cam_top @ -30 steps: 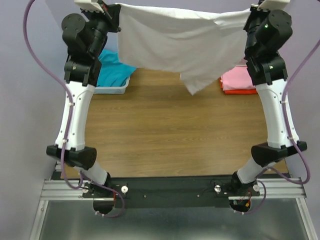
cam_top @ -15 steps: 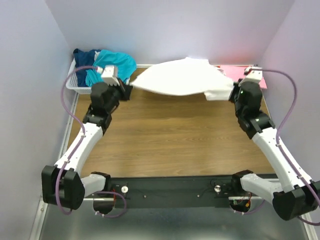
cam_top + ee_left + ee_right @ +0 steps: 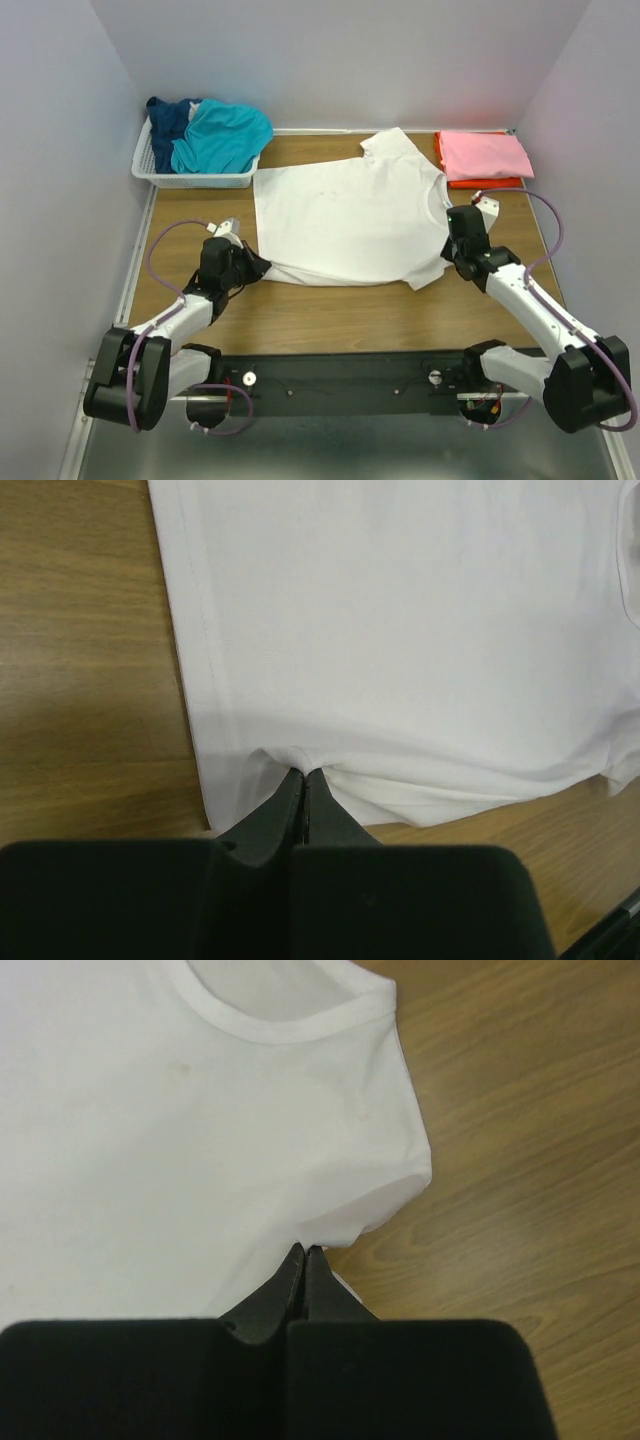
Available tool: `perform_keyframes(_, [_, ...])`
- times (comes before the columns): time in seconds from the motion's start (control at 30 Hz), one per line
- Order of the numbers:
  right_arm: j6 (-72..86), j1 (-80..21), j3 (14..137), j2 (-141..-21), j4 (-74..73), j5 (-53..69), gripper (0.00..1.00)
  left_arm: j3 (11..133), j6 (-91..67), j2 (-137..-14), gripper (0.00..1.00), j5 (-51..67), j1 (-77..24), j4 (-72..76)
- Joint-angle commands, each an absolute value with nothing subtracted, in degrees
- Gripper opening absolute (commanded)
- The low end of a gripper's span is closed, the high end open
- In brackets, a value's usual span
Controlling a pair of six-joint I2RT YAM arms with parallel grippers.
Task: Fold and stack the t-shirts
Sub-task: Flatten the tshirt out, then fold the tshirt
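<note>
The brown wooden bench (image 3: 340,310) carries a white shirt (image 3: 345,210) spread flat across its middle, hem toward the left and neck toward the right. A white slatted basket (image 3: 195,180) sits at the far left corner. At the far right corner lies a folded orange shirt (image 3: 485,184) with a folded pink shirt (image 3: 485,155) on top.
</note>
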State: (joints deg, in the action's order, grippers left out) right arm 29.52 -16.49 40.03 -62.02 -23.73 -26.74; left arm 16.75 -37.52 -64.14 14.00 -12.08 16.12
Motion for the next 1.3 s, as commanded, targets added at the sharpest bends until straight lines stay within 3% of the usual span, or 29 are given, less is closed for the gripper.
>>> perform_keyframes(0.0, [36.99, -16.26, 38.06, -63.20, -29.69, -25.05, 0.01, 14.86, -41.56, -62.41, 0.00, 14.95, -12.22, 18.29])
perform_keyframes(0.43, [43.77, -16.17, 35.33, -51.60, -36.73, -19.43, 0.01, 15.56, -46.05, -37.63, 0.00, 0.97, -12.22, -7.10])
perform_keyframes(0.6, [43.86, -16.26, 36.74, -48.79, -39.28, -17.67, 0.01, 13.63, -49.30, -32.96, 0.00, 0.44, -12.22, -8.70])
perform_keyframes(0.93, [40.61, -16.26, 43.41, -51.94, -38.59, -22.14, 0.01, 15.64, -49.04, -39.45, 0.00, -0.79, -12.22, -3.78])
perform_keyframes(1.27, [38.94, -16.35, 48.86, -63.18, -28.83, -24.34, 0.01, 22.32, -47.11, -50.70, 0.00, -4.57, -12.22, -1.32])
